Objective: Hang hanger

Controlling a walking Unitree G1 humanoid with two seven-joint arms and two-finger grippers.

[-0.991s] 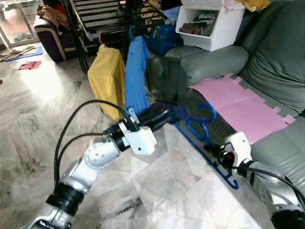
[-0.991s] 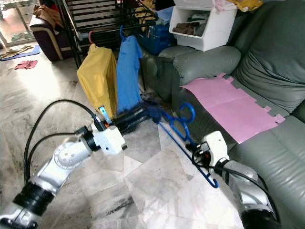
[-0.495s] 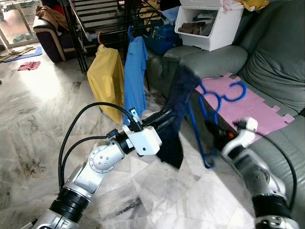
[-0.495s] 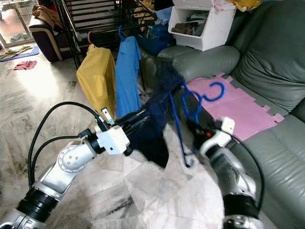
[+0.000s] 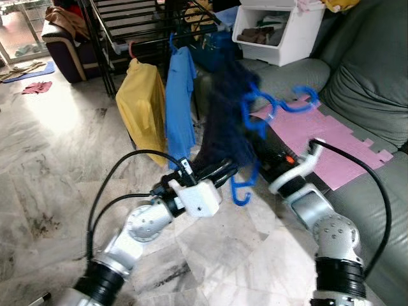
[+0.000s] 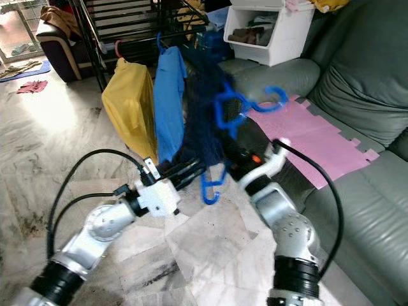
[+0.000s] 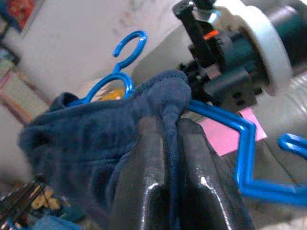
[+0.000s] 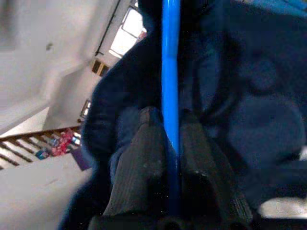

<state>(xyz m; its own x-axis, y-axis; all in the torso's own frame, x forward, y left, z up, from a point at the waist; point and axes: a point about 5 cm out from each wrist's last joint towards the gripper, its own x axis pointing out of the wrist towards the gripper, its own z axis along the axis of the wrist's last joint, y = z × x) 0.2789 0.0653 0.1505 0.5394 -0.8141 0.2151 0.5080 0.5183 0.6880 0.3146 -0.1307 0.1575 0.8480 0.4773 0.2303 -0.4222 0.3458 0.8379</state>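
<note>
A rack stands ahead, shirts hung on it. The garment, soft and limp, drapes off the hanger held up near it. Left gripper jaws pinch its hem. Right gripper jaws clamp the hanger's thin bar: light, stiff, likely slippery; best held there.

My left gripper sits left of my right gripper, the garment between them. Behind stands the rack, with the sofa to my right.
</note>
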